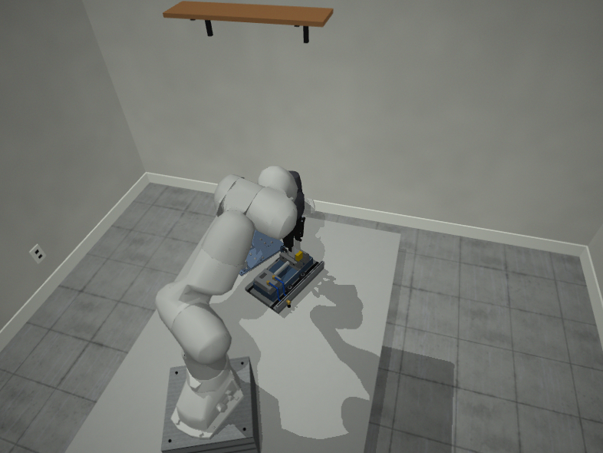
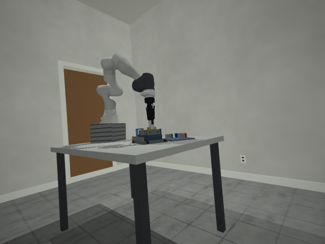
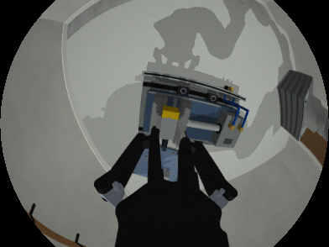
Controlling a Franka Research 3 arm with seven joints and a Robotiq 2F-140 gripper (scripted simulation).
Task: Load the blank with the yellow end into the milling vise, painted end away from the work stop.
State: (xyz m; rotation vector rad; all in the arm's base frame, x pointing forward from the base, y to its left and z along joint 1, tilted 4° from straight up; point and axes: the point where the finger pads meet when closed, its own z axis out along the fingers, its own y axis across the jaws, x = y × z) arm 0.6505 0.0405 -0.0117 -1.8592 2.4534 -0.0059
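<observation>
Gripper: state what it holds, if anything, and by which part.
The gripper is shut on the yellow-ended blank, its jaws on the grey body just behind the yellow end, over the vise.

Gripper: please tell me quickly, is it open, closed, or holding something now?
Gripper: closed on the blank with the yellow end, holding it over the milling vise.
</observation>
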